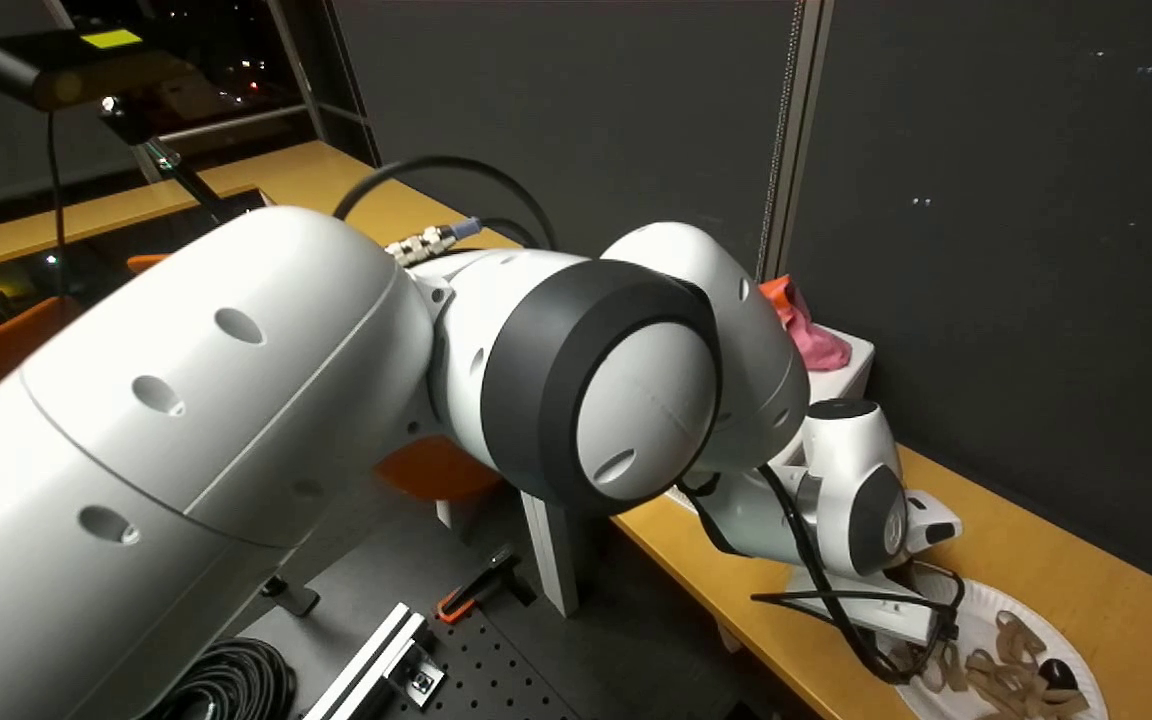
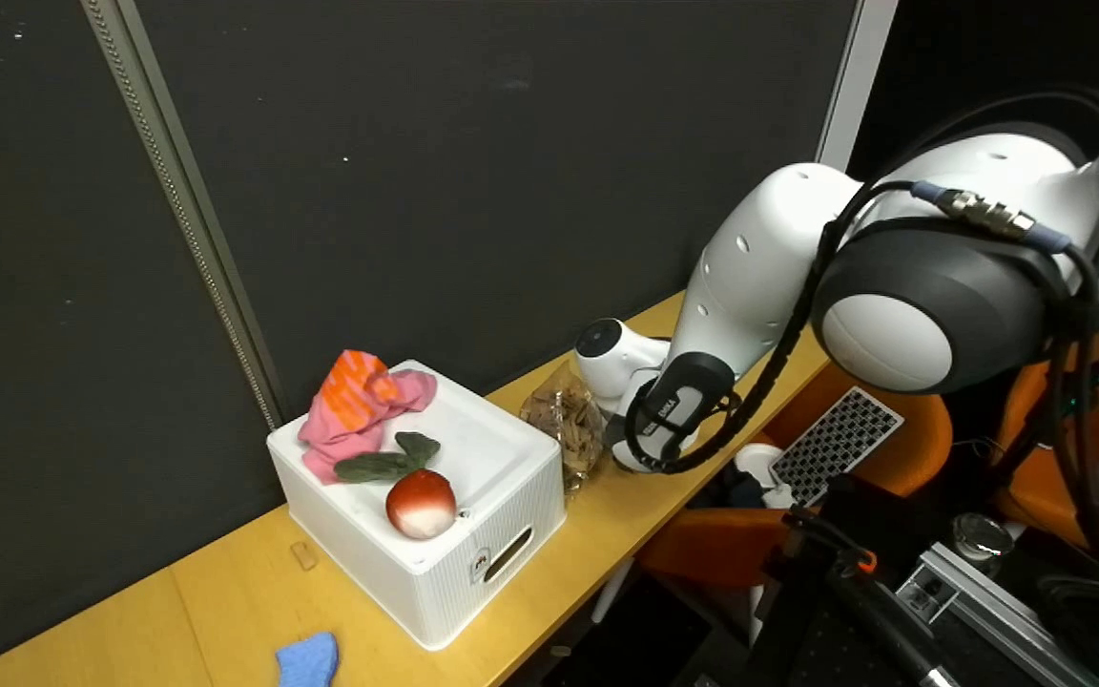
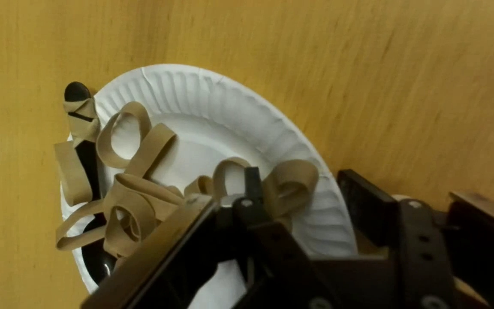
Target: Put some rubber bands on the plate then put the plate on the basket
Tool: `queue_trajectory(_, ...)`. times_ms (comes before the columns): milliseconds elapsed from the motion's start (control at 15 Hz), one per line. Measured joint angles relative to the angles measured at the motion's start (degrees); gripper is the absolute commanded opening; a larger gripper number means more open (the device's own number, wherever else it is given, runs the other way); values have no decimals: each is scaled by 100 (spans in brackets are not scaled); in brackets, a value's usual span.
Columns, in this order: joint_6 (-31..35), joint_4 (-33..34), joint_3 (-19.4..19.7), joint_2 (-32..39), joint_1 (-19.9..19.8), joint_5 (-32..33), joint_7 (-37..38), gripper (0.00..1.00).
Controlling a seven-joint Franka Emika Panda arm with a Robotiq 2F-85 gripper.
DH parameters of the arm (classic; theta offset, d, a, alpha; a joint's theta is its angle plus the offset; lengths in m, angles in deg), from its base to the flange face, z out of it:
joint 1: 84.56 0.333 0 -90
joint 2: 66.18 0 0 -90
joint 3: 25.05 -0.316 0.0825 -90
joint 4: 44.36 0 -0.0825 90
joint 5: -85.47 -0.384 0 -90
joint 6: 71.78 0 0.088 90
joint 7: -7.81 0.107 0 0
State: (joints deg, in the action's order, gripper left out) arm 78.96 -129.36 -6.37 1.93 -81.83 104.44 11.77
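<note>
Rubber bands [image 3: 144, 201] lay on the plate [image 3: 200, 150]; grasping it looked like the step in hand.
On the surface [image 3: 380, 94], the plate's rim sat between the parted jaws of the gripper [image 3: 302, 182]. The next move probably called for closing there, then a level lift to the basket [image 2: 368, 572] without spilling.

plate [image 3: 202, 150] partly hidden by end effector [image 3: 301, 180], blue object [image 2: 308, 660] cropped at bottom
</note>
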Motion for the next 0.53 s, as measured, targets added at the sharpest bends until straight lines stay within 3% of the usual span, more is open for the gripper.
queue_trajectory(133, 0, 7, 0, 8, 4, 0, 0, 3)
queue_trajectory(200, 0, 8, 4, 11, 4, 0, 0, 0)
queue_trajectory(533, -4, 20, 110, 13, 13, 25, 0, 2)
